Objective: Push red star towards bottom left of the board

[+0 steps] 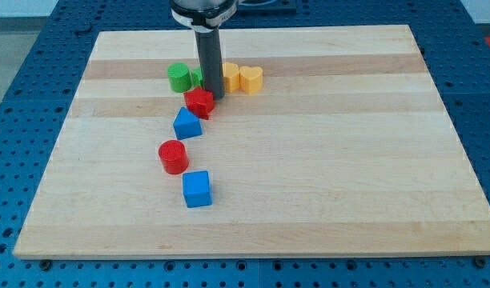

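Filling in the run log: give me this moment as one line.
my tip: touching red star, its upper right | blue triangle block: against star's lower left | star: upper middle of wooden board

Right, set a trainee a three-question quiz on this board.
1. True or false: my tip sits at the red star's upper right edge.
2. Which block lies nearest the view's bottom? A) red cylinder B) blue cube C) yellow heart
3. Fill in: just below and left of the red star sits the blue ____.

Key: 1 true; 2 B; 3 triangular block. It looks to touch the star, so a push toward the bottom left would likely shove it along.
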